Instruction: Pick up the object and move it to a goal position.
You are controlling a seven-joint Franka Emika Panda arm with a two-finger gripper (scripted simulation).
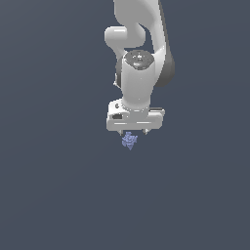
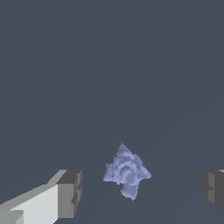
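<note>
Your gripper (image 1: 133, 132) is released, fingers (image 2: 70, 192) spread wide. The object (image 2: 127, 173) lies between them, untouched, slightly toward the exterior view's left. Centre it, descend fully, then clench gently around its lumpy middle.

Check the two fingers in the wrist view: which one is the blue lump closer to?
The finger with the white body. The blue lump sits nearer it; the gap to the other finger is clearly wider. Neither touches.

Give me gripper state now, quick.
Gripper: open, holding nothing. The blue object sits between the fingers with a gap on each side.
</note>
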